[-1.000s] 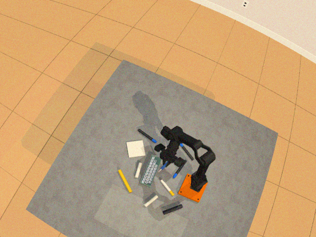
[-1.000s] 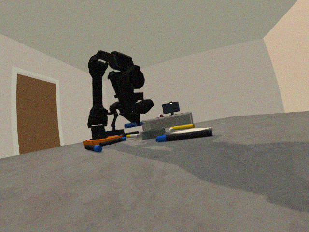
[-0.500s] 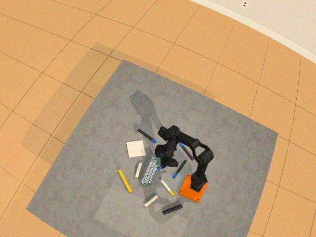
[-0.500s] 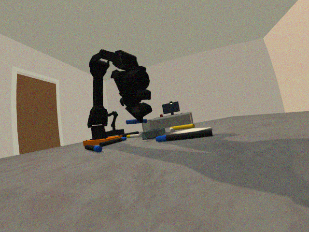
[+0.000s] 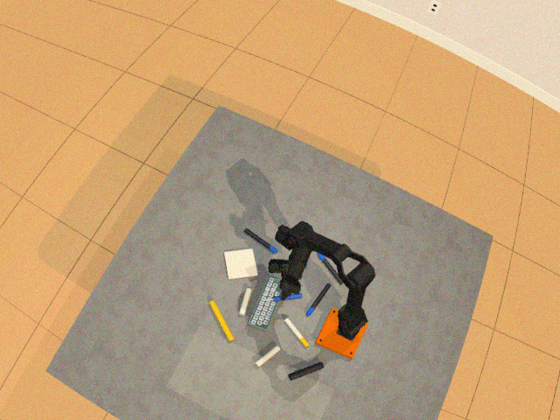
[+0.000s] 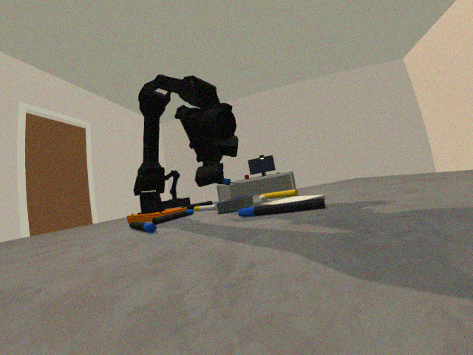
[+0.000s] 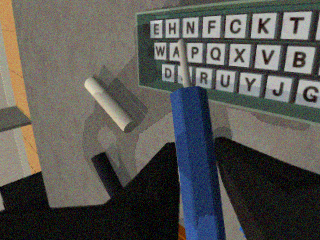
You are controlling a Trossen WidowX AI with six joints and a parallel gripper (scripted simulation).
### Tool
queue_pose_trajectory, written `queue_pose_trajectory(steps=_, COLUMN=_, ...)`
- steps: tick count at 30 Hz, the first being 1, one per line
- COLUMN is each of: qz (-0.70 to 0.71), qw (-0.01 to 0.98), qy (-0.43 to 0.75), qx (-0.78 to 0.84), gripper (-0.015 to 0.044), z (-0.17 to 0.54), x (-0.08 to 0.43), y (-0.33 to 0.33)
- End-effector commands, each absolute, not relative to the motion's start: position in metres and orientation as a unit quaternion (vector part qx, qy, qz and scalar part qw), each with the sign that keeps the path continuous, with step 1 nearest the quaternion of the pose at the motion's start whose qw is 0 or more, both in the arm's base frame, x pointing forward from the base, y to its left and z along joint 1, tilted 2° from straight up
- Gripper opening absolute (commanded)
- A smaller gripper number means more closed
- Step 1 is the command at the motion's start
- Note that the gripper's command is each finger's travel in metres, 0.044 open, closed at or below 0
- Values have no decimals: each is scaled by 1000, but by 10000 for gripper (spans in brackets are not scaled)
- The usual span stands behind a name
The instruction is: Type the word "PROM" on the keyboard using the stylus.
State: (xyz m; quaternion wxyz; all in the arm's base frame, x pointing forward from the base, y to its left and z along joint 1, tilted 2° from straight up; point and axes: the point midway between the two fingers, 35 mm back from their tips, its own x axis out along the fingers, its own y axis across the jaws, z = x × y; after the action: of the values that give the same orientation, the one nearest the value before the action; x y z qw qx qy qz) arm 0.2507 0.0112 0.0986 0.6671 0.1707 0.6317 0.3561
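- We count three black markers with blue ends [image 5: 318,299] [image 6: 288,208]
- Two plain white sticks [image 5: 268,356] [image 6: 262,197] [image 7: 109,104]
- One white marker with a yellow end [image 5: 294,329] [image 6: 206,207]
- One yellow stick [image 5: 221,320] [image 6: 279,194]
- One plain black stick [image 5: 305,370] [image 7: 106,172]
- One white square [image 5: 241,263] [image 6: 301,198]
- Our one keyboard [image 5: 264,304] [image 6: 233,205] [image 7: 142,65]
- One stylus [image 5: 292,297] [image 6: 226,181] [image 7: 195,135]

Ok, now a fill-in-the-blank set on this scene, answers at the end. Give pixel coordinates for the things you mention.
1. The pincer [image 5: 285,297] [image 7: 195,148] is closed on the blue ____.
2. In the wrist view, the bottom-row key just left of U on the keyboard [image 5: 263,304] [image 7: 138,55] bears the letter ____.
3. The arm's base plate [image 5: 332,336] [image 6: 133,219] is coloured ____.
4. In the wrist view, the middle-row key between Q and V bears the letter ____.

Missing words: stylus; R; orange; X.
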Motion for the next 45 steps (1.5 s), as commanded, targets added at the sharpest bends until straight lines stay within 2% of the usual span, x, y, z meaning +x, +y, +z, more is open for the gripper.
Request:
queue_pose_trajectory(steps=1, qz=320, qw=649, qy=652, qx=228, gripper=0, z=102, x=254, y=16)
queue_pose_trajectory(steps=20, qz=127, qw=506, qy=723, qx=453, gripper=0, z=116, x=266, y=37)
queue_pose_trajectory(steps=45, qz=-145, qw=217, qy=727, qx=635, gripper=0, z=133, x=281, y=63)
